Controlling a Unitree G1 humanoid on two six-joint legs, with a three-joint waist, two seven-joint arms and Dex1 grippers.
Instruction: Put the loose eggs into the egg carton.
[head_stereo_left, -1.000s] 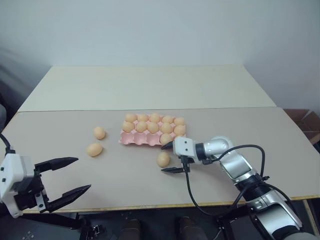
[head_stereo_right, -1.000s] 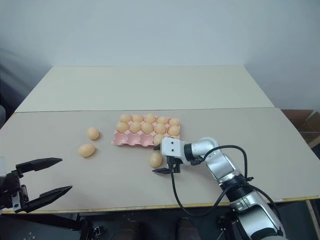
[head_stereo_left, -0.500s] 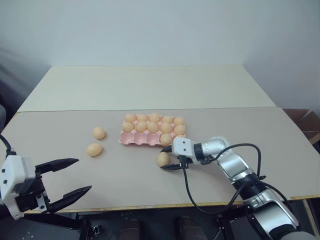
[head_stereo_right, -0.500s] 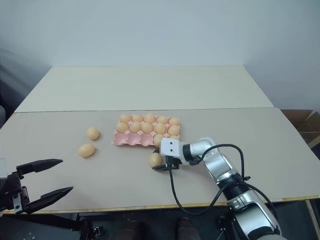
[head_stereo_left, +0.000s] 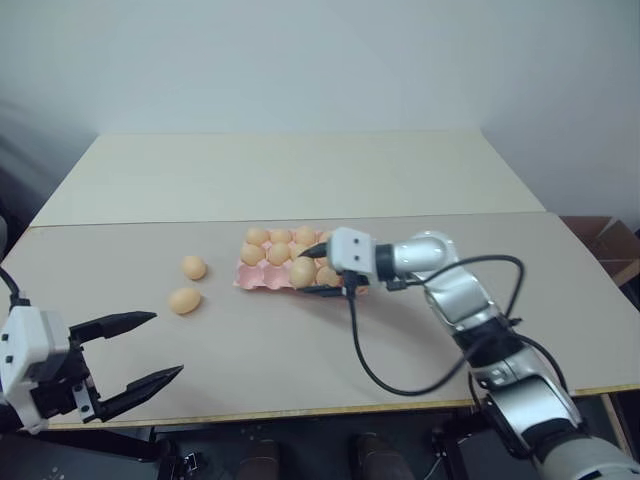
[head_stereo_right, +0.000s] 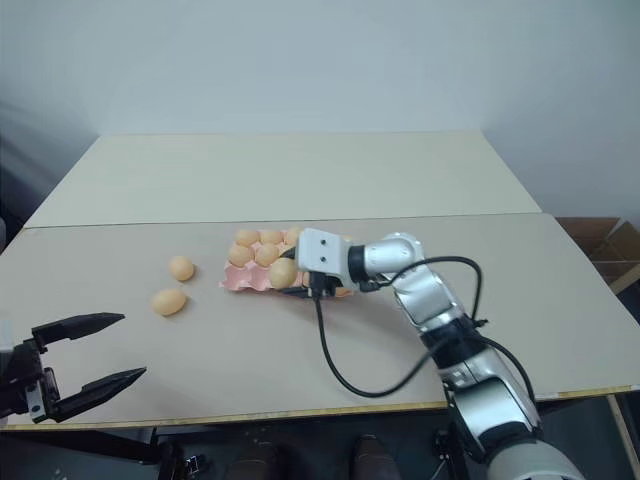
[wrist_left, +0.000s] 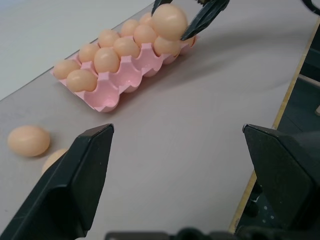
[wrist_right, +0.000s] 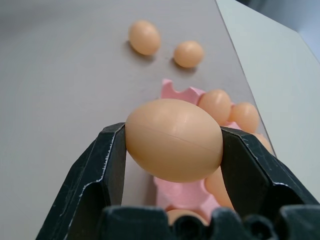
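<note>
Right claw: the right claw (head_stereo_left: 318, 270) is clamped on one egg (head_stereo_left: 303, 272), a black finger on each side of it, and holds it in the air over the near edge of the egg carton (head_stereo_left: 262, 280).
Held egg: lifted clear of the tabletop (head_stereo_left: 300, 350); from the right wrist view it sits just above the carton's front row, not yet lowered into a cup.
Egg carton: the pink tray lies near the middle of the tabletop, most of its cups already filled with eggs; at least one front cup on the side nearest the two loose eggs looks empty, though the arm hides part of the tray so I cannot count the free cups.
Loose eggs left: two eggs lie on the tabletop well apart from the carton, on its left side, one (head_stereo_left: 194, 267) a little farther back and one (head_stereo_left: 184, 300) a little nearer the front.
Left claw: the left claw (head_stereo_left: 130, 352) hangs spread wide and empty, well to the left of the carton and nearer the front edge than the two loose eggs.
Progress: I'd say the job is well along; this egg needs setting into a free cup, then the two on the left remain.
</note>
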